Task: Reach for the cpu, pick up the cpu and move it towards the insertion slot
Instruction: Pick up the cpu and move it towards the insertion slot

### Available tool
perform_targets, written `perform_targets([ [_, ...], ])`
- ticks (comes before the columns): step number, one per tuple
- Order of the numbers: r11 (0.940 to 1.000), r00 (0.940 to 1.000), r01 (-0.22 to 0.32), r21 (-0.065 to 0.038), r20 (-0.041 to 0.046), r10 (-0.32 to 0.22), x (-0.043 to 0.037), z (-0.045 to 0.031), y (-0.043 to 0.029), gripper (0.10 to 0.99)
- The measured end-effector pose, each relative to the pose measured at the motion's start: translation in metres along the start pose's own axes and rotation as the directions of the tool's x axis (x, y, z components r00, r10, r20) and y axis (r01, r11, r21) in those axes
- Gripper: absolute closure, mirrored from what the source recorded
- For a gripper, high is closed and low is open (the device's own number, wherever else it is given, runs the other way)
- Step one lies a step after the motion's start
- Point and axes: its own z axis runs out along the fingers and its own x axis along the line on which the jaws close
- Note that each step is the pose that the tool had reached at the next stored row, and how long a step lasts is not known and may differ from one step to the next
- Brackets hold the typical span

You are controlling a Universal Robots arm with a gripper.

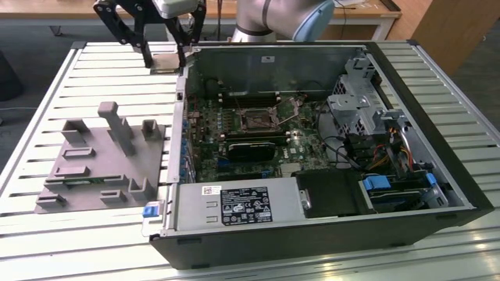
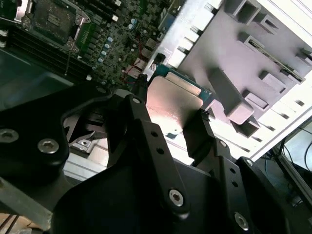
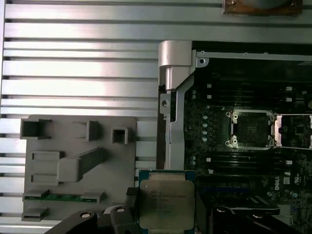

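My gripper (image 1: 165, 57) is shut on the cpu (image 1: 165, 62), a small flat silvery square with a thin tan-green rim. It hangs above the slatted table, just outside the open computer case's far corner on the exterior view's left. Both wrist views show the cpu (image 2: 173, 105) (image 3: 165, 202) pinched by its edges between the two black fingers (image 2: 197, 129). The insertion slot (image 1: 256, 120) is a square black socket in a silvery frame on the motherboard inside the case. It also appears in both wrist views (image 2: 53, 19) (image 3: 251, 129), apart from the cpu.
A grey fixture block (image 1: 102, 158) with upright posts lies on the slatted table (image 1: 62, 82) at the exterior view's left, with a green memory stick (image 3: 63, 197) in it. The case's metal side wall (image 1: 181, 111) stands between gripper and motherboard. Drive cages and cables (image 1: 367, 117) fill the case's right.
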Motion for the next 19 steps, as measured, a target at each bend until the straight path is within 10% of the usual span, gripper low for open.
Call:
perform_targets([
  [19, 1.0, 1.0, 0.0, -0.003, 0.001, 0.0, -0.0524, 0.0001, 0.0104, 0.545],
])
